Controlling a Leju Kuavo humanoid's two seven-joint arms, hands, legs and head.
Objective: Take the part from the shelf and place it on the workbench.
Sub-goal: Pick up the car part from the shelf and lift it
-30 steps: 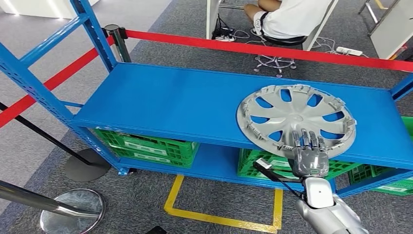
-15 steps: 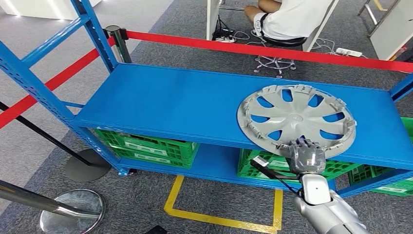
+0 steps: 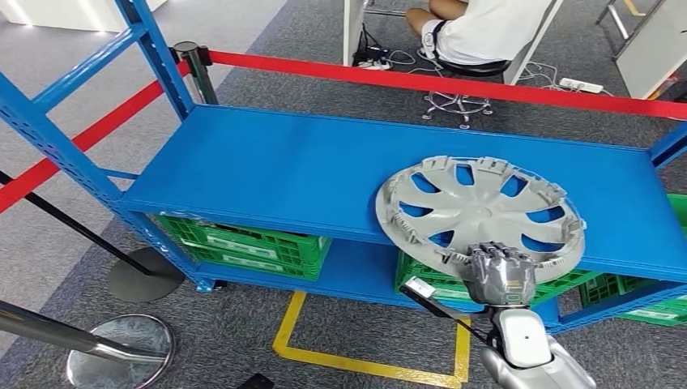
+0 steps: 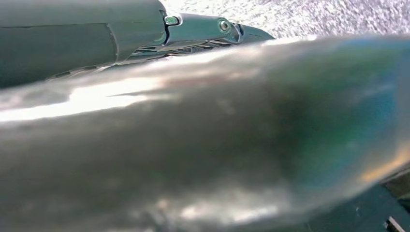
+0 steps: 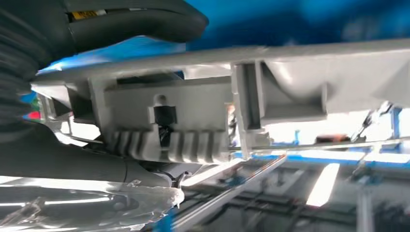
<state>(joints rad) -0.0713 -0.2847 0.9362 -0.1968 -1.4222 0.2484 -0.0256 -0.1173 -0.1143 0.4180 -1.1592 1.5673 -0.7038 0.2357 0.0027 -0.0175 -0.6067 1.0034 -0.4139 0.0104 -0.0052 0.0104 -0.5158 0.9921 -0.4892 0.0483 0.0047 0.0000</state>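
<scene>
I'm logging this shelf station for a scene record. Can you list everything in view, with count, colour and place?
wheel cover: one, silver-grey, on the top shelf board at its right front, near rim held over the front edge.
shelf rack: one, blue, across the middle of the head view.
crates: at least three, green, on the lower level.
barrier belts: two, red, running from a black post behind the rack.
stanchion bases: two, metal discs, floor at lower left.
floor tape: yellow outline, floor in front of the rack.
seated person: one, white top, on a chair behind the belt.
right hand: grey, gripping the wheel cover's near rim.
</scene>
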